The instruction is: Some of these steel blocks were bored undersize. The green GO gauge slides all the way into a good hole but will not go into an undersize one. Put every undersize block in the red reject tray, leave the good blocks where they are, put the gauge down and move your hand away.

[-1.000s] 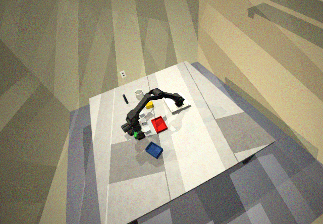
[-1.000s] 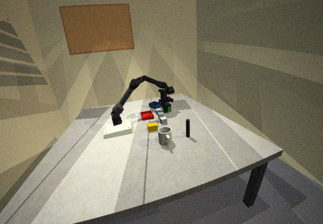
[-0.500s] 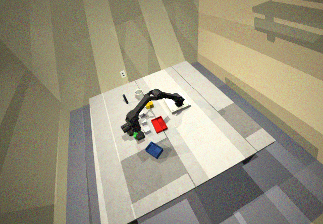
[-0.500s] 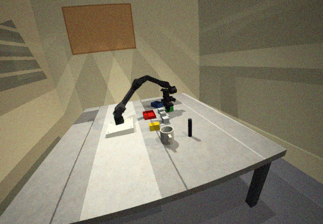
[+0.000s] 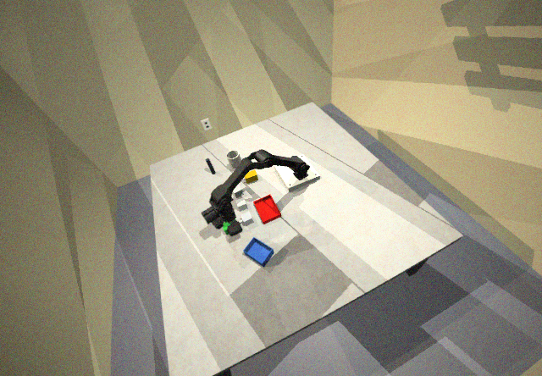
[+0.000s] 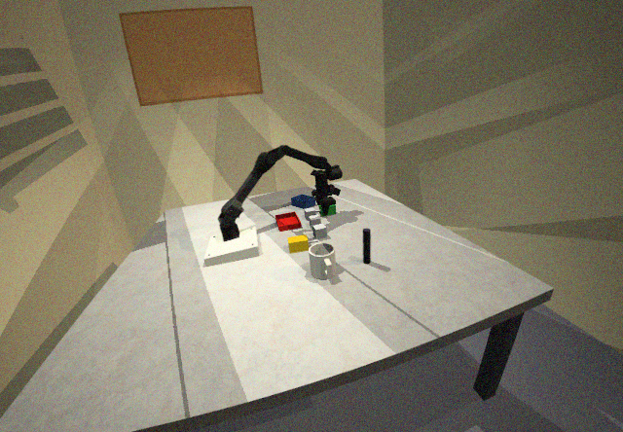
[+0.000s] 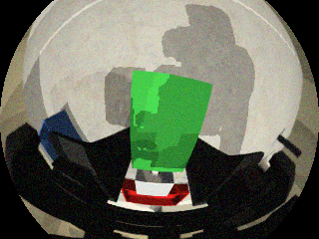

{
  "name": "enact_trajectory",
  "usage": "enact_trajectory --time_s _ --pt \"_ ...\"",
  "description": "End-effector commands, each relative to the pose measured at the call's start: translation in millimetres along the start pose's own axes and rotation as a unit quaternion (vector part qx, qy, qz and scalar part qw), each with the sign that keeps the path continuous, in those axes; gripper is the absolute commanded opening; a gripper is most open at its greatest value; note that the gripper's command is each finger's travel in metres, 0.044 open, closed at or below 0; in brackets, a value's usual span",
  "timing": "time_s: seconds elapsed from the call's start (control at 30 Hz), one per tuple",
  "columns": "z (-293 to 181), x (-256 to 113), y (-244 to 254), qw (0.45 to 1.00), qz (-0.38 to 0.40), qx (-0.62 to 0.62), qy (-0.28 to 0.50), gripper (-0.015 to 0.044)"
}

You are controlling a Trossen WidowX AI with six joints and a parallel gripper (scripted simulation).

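Observation:
My gripper [image 5: 228, 227] [image 6: 328, 208] [image 7: 159, 130] is shut on the green GO gauge [image 5: 225, 226] [image 6: 330, 210] [image 7: 166, 117], holding it above the table beside the row of blocks. Three steel blocks show: one nearest the gripper [image 5: 246, 218] [image 6: 310, 212], a middle one [image 5: 241, 204] [image 6: 314, 219] and one at the far end [image 5: 238, 192] [image 6: 319, 231]. Their bores cannot be made out. The red reject tray [image 5: 267, 210] [image 6: 288, 222] lies beside the row, with no block visible in it. The gauge's lower end is clear of any block.
A blue tray [image 5: 258, 251] [image 6: 303, 200] [image 7: 61, 130] lies near the gripper's side of the row. A yellow block [image 5: 251, 176] [image 6: 298, 243], a grey mug [image 5: 234, 158] [image 6: 320, 263] and an upright black cylinder [image 5: 210, 166] [image 6: 366, 246] stand beyond the row's far end.

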State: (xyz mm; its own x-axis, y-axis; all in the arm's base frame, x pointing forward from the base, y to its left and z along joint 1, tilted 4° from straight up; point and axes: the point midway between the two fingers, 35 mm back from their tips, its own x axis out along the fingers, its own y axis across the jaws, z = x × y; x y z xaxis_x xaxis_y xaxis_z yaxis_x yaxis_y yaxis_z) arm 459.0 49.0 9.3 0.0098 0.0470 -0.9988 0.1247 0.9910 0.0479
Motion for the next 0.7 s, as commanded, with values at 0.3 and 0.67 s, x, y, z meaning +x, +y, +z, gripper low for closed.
enact_trajectory --time_s 0.3,0.67 --pt "8.5 -1.6 -0.1 1.0 0.0 0.001 -0.006 0.0" --pt "9.3 -1.6 -0.1 1.0 0.0 0.001 -0.006 0.0"
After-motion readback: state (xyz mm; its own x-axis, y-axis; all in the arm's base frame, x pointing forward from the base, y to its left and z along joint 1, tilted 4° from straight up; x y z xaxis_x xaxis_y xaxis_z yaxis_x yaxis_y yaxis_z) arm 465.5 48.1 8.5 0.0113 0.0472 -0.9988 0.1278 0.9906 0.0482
